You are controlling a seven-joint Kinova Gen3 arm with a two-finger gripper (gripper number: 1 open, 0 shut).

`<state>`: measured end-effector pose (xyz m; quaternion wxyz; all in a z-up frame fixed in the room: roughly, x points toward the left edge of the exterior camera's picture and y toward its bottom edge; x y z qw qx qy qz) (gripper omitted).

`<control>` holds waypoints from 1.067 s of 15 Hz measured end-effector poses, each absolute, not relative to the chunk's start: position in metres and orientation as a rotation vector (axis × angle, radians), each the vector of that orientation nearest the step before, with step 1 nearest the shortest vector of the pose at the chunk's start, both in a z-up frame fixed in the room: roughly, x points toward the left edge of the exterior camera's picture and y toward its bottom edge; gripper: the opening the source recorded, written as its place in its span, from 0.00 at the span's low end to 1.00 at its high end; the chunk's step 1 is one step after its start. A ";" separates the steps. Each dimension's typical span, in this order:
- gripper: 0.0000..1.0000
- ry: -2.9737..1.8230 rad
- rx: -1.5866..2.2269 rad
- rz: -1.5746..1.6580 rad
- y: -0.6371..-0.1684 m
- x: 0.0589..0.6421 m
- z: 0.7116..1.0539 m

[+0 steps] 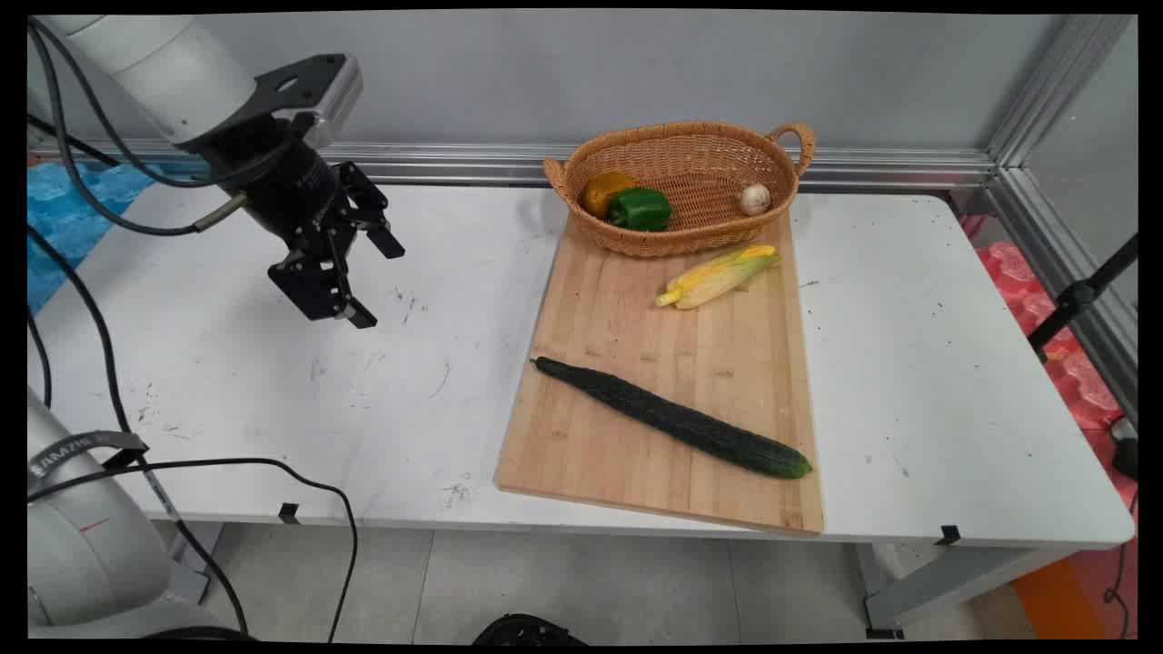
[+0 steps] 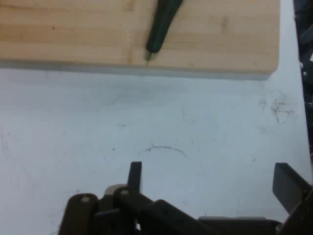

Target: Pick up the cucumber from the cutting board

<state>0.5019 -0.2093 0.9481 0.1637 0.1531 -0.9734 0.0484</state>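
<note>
Black end effector [image 1: 374, 280] | fingers spread wide, empty | above bare white table [image 1: 273, 381] | cucumber [image 1: 672, 418] nearest

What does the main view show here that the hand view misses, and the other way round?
Only the main view shows the wicker basket with an orange pepper, green pepper and garlic bulb, plus the corn cob.

Only the hand view shows up close the faint curved scratch on the table ahead of the hand.

Both show the open hand above the white table, the cutting board and cucumber.
</note>
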 end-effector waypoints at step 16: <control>1.00 -2.641 0.184 0.126 -0.271 0.358 0.891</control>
